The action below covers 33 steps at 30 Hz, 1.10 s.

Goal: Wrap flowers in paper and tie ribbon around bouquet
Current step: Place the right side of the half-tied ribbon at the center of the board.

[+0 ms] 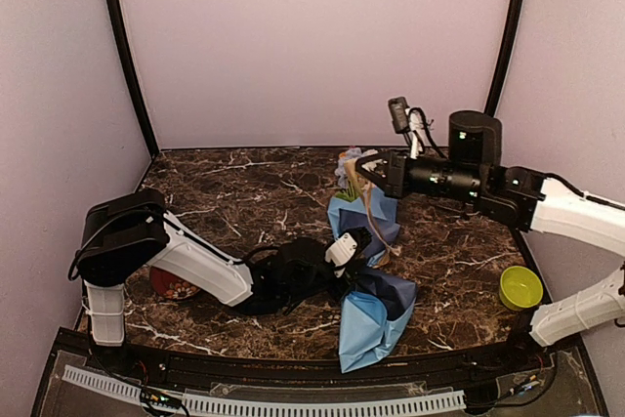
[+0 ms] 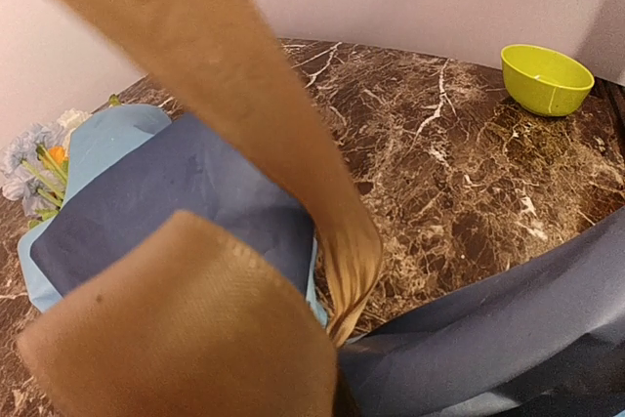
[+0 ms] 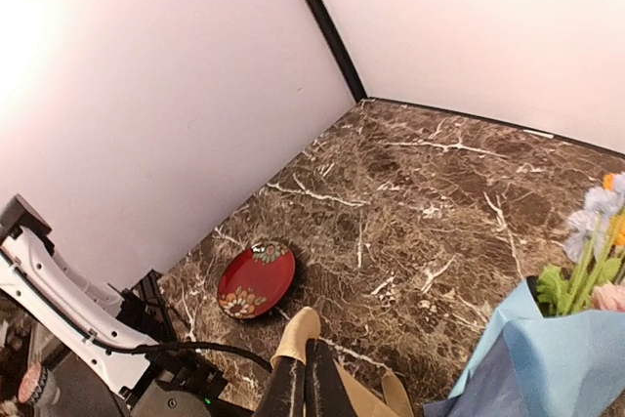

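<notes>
Right gripper (image 3: 308, 356) clenched on ribbon (image 2: 244, 124). Left gripper (image 1: 350, 241) closed, ribbon masking its fingers. Lime bowl (image 1: 520, 287) at bench's right edge, red patterned plate (image 3: 256, 280) at left edge.

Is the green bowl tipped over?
No, the bowl stands upright on the table, its opening facing up.
</notes>
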### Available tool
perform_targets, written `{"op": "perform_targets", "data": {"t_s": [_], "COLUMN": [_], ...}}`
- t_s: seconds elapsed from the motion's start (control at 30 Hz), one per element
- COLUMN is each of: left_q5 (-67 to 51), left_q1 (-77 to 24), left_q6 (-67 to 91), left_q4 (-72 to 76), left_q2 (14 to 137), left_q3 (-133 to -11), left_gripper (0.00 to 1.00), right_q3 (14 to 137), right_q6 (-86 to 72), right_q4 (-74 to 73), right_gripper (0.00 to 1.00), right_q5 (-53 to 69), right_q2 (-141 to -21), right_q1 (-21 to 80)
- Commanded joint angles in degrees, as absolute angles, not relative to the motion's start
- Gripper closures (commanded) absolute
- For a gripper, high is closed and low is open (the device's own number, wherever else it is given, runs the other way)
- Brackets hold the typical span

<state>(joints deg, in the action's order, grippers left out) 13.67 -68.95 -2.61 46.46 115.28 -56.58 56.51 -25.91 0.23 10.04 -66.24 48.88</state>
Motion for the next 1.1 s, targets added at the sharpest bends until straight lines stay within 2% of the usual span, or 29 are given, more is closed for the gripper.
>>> {"op": "perform_targets", "data": {"t_s": [0.0, 0.17, 0.3, 0.33, 0.43, 0.53, 0.57, 0.7, 0.87, 0.97, 1.07], "left_q5": [13.14, 12.45, 12.54, 12.55, 12.42, 12.24, 12.2, 12.02, 11.61, 11.77, 11.93], "left_q1": [-68.89, -68.9, -68.89, -68.9, -68.91, -68.84, -68.89, -68.9, -68.91, -68.91, -68.9], "left_q6": [-3.6, -3.52, -3.93, -3.95, -4.06, -4.04, -4.04, -4.0, -3.87, -3.78, -3.8], "left_q4": [48.92, 49.7, 50.06, 50.14, 50.27, 50.44, 50.45, 50.46, 50.41, 50.33, 50.19], "left_q2": [112.47, 112.24, 112.23, 112.19, 112.15, 112.24, 112.24, 112.24, 112.33, 112.32, 112.28], "left_q3": [-55.08, -54.25, -54.06, -53.98, -53.83, -53.8, -53.79, -53.79, -53.92, -53.9, -53.94], "left_gripper": [1.0, 1.0, 1.0, 1.0, 1.0, 1.0, 1.0, 1.0, 1.0, 1.0, 1.0], "right_q3": [65.41, 72.4, 79.75, 81.7, 87.64, 91.72, 92.63, 93.72, 97.88, 103.9, 108.22], "right_q6": [-22.11, -25.09, -23.81, -22.72, -19.68, -16.36, -15.08, -11.44, -8.72, -8.47, -8.02], "right_q4": [4.6, 6.9, 1.77, -0.27, -7.72, -13.45, -14.72, -17.63, -25.74, -34.83, -42.11], "right_gripper": [1.0, 1.0, 1.0, 0.91, 0.46, 0.09, 0.01, 0.0, 0.0, 0.05, 0.06], "right_q5": [3.98, 3.59, 3.8, 3.55, 4.37, 6.44, 6.85, 9.2, 18.45, 13.55, 2.71], "right_q2": [-76.65, -85.84, -92.5, -94.26, -98.59, -100.37, -100.55, -99.28, -101.6, -106.03, -110.02], "right_q1": [53.14, 53.68, 54.85, 55.45, 56.24, 56.25, 56.24, 55.27, 52.96, 53.21, 54.26]}}
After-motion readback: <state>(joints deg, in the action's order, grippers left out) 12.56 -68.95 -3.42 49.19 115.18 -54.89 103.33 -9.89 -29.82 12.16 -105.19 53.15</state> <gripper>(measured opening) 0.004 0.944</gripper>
